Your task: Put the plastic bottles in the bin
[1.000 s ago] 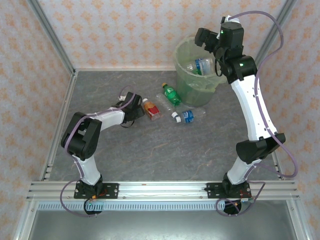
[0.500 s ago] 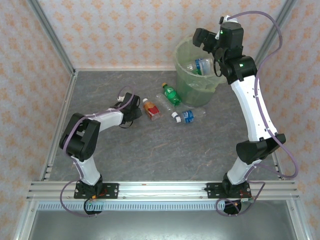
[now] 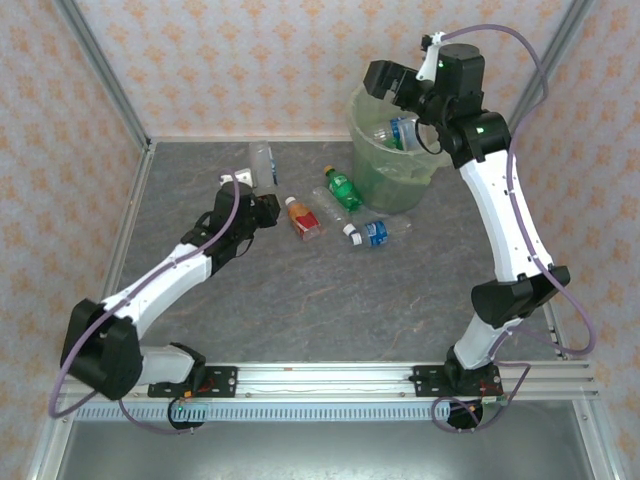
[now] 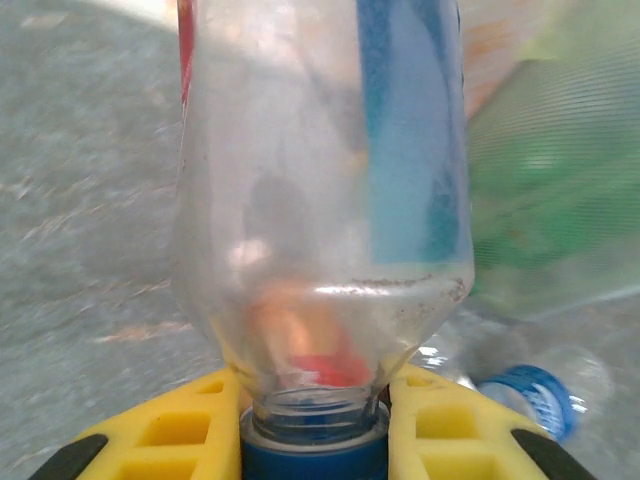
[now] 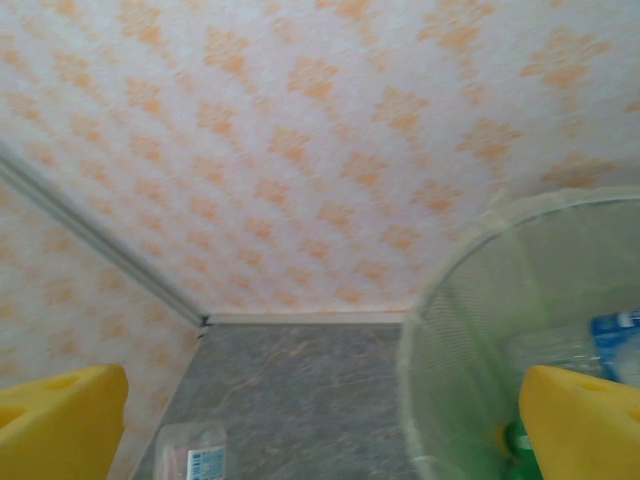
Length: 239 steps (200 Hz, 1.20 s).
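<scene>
Stretched out from its folded pose of a second ago, the left arm now holds a clear bottle (image 3: 262, 163) up off the grey bench (image 3: 300, 300). The left fingers (image 4: 215, 420) pinch it at the neck, one yellow finger on each side just above the blue cap (image 4: 313, 455), with the bottle's base pointing away from the wrist; its label shows blue and red.

Just beyond, four more bottles lie on the bench: an orange bottle (image 3: 305, 220) with a red label, a clear bottle and a blue-labelled bottle (image 3: 375, 232) to its right, and a green bottle (image 3: 342, 188) behind them, lying close to the foot of the bin (image 3: 362, 140).

That pale-green bin stands at the back right of the bench and already has a blue-labelled clear bottle (image 3: 405, 132) inside it. Over its far rim, the right fingers (image 5: 60, 420) have drifted a little leftward; they are spread wide with nothing between them.
</scene>
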Motion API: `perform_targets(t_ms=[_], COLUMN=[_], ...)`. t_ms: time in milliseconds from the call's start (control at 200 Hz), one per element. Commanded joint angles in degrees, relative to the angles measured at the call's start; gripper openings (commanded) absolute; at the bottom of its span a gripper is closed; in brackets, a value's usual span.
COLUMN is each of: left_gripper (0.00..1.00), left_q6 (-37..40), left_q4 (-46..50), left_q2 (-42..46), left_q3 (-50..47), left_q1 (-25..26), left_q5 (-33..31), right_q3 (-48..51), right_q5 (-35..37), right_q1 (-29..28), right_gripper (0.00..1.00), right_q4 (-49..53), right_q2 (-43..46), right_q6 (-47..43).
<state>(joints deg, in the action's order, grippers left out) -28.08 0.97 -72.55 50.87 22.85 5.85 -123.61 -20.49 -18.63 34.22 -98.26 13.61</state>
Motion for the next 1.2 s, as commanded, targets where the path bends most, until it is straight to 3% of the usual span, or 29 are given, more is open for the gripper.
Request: perform_targets(t_ms=[0, 215, 465, 826, 1191], left_gripper=[0.26, 0.25, 0.25, 0.24, 0.23], left_q6=[5.66, 7.62, 9.18, 10.14, 10.41], left_q4=[-3.08, -3.96, -3.12, -3.12, -2.99], left_q2=[3.85, 8.68, 9.74, 9.71, 10.20], left_q3=[-0.69, -0.11, 2.30, 4.32, 6.64], left_q1=[1.57, 3.79, 5.09, 6.52, 6.77], left_q5=[3.18, 5.96, 9.92, 11.08, 11.86], right_q3=[-2.77, -5.62, -8.67, -5.29, -1.68], right_q5=[-7.61, -13.39, -20.26, -25.86, -25.03], right_q1=[-1.96, -6.94, -12.06, -12.54, -12.54], right_gripper=[0.98, 0.88, 0.88, 0.87, 0.88], right_q4=[-1.94, -0.12, 3.14, 3.95, 3.90], right_q2=[-1.62, -5.37, -9.40, -11.34, -11.43], right_q6=[0.36, -1.28, -4.21, -2.30, -2.10])
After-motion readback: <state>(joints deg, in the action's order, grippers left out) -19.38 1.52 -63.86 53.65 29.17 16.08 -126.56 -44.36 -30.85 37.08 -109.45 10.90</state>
